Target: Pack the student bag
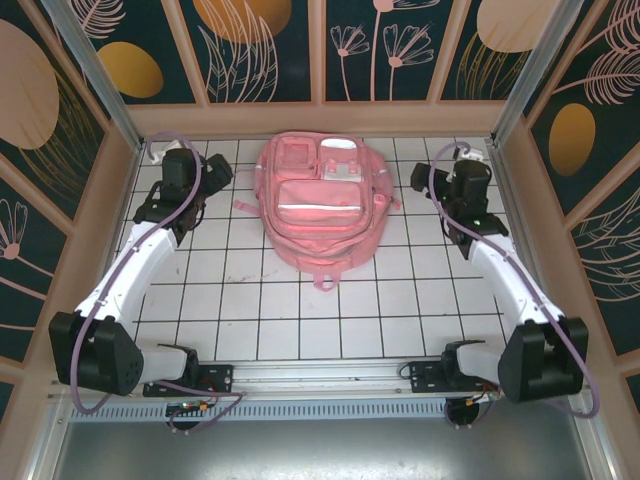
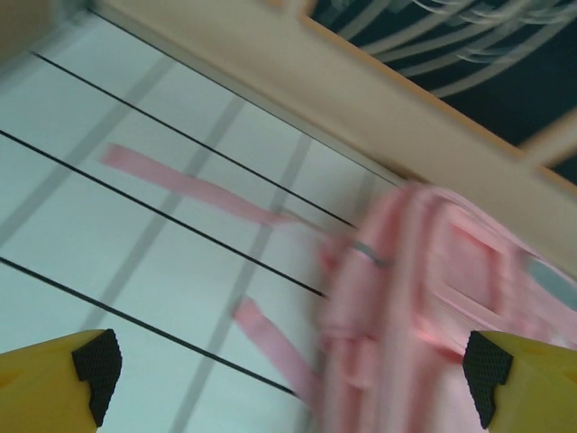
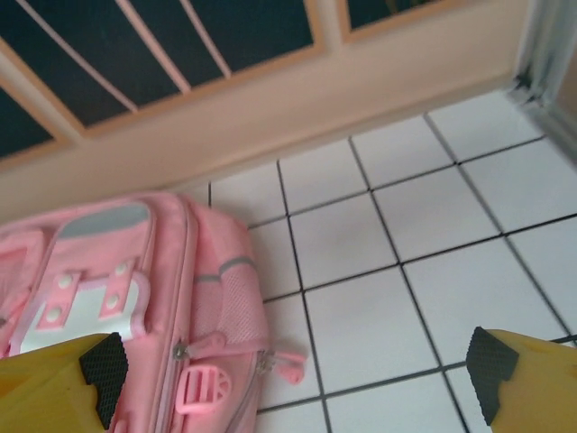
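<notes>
The pink student bag lies flat on the white tiled table at the back centre, front pockets up, pale reflective strips showing. My left gripper hovers just left of the bag's top corner, open, with nothing between its fingers. In the left wrist view the bag is blurred at the right, its loose pink straps trailing over the tiles. My right gripper hangs just right of the bag, open and empty. The right wrist view shows the bag's mesh side pocket and pink zip pulls.
A wooden rail and patterned panels wall the table at the back and sides. Bare white tiles stretch between the bag and the arm bases. An aluminium post stands in the far right corner.
</notes>
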